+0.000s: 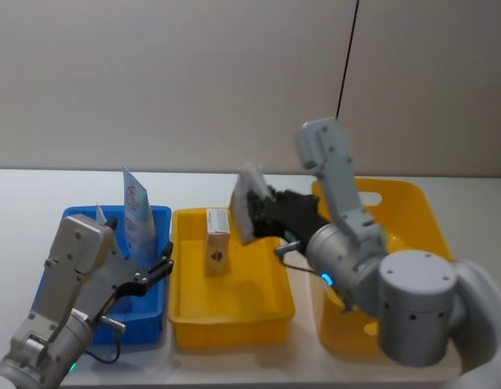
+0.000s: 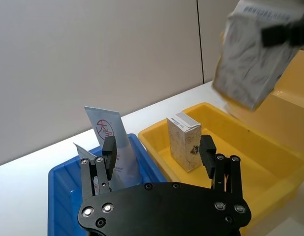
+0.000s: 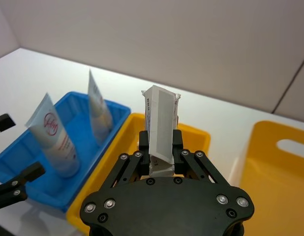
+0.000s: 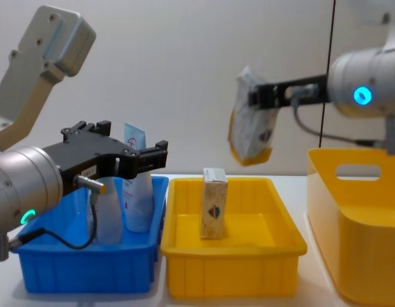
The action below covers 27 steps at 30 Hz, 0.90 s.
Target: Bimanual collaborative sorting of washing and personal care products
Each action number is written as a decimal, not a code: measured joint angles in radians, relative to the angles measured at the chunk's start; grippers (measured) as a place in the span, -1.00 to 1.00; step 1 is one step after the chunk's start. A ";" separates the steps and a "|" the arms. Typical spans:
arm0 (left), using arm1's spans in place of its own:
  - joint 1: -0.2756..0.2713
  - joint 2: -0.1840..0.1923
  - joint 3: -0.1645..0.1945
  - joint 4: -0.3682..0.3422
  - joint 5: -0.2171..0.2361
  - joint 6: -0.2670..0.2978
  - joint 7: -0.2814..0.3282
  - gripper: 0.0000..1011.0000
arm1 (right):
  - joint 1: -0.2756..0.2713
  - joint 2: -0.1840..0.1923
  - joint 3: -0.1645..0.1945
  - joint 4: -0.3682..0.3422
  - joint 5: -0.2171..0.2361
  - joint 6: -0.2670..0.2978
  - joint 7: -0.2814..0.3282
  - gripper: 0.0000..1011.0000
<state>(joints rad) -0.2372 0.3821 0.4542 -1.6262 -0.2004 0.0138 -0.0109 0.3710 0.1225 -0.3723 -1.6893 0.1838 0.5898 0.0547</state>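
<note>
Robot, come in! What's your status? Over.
Right claw shut on cream carton, above middle yellow tray. Left claw open at blue tray. Second carton stands in that tray.

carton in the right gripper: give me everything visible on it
The held carton is a cream, paper-looking box with fine grey patterning, a dark emblem on one broad face and small print on a narrow side. The right gripper has its jaws shut on its upper part, holding it tilted in the air above the middle yellow tray, touching nothing else. A matching carton stands upright in that tray below.
</note>
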 joint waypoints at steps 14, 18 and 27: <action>0.000 0.000 0.000 0.000 0.000 0.000 0.000 0.98 | -0.093 0.071 0.130 -0.189 -0.016 0.089 -0.047 -0.55; 0.000 0.000 0.000 0.000 0.000 0.000 0.000 0.98 | -0.121 0.085 0.163 -0.214 -0.016 0.112 -0.056 -0.55; 0.000 0.000 0.000 0.000 0.000 0.000 0.000 0.98 | -0.174 0.121 0.253 -0.235 -0.015 0.156 -0.064 -0.55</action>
<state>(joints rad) -0.2372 0.3821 0.4542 -1.6262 -0.2004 0.0138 -0.0109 0.1972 0.2430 -0.1196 -1.9246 0.1688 0.7461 -0.0096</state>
